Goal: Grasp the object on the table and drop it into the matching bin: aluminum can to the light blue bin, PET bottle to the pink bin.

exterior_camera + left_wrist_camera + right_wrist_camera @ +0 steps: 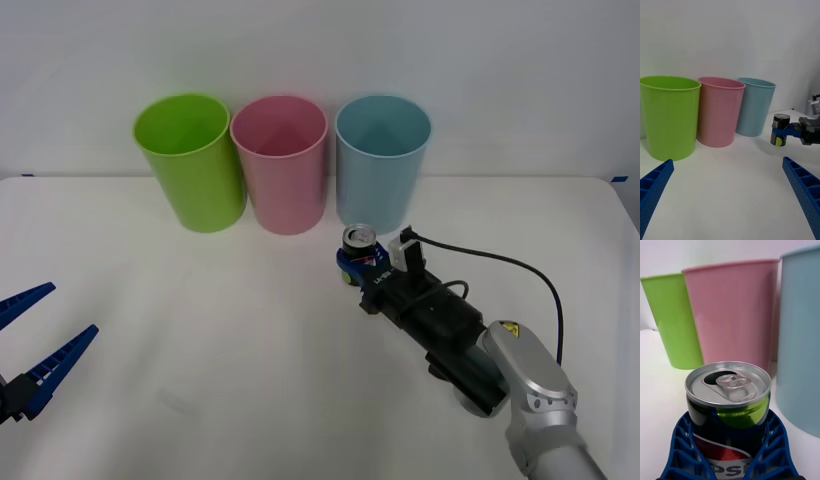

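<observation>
The right hand [357, 268] clamps its blue ribbed fingers [681, 450] on both sides of the aluminum can [359, 250], which stands upright just in front of the light blue bin [381, 160]. In the left wrist view the can appears raised slightly off the white tabletop [220, 330], though that is hard to confirm. The grasp looks complete; the next move calls for a lift well above the bin's rim, a short carry forward, and a release over its mouth. The pink bin [281, 162] and a lime green bin [190, 158] stand in the same row to the left. The left hand [40, 345] waits at the tabletop's near left, fingers spread apart. A plain pale wall [500, 60] rises behind.
</observation>
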Robot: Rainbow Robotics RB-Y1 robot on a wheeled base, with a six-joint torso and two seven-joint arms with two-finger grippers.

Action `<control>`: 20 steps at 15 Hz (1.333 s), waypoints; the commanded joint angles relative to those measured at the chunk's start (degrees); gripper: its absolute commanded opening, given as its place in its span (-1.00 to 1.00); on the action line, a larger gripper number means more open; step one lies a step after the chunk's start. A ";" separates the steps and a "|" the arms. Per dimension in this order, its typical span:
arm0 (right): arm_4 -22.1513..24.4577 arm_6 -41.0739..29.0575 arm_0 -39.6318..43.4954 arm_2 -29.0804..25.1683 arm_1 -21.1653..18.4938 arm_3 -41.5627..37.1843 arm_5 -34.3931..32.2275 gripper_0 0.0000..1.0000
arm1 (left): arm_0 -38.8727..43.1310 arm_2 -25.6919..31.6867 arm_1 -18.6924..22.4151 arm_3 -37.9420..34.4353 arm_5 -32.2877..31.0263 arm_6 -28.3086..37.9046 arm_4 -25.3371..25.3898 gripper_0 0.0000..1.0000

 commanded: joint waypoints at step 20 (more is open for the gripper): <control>-2.80 -30.46 9.50 -4.91 -20.09 -40.00 5.61 -1.00 | 0.00 0.00 0.00 0.00 0.00 0.00 0.00 1.00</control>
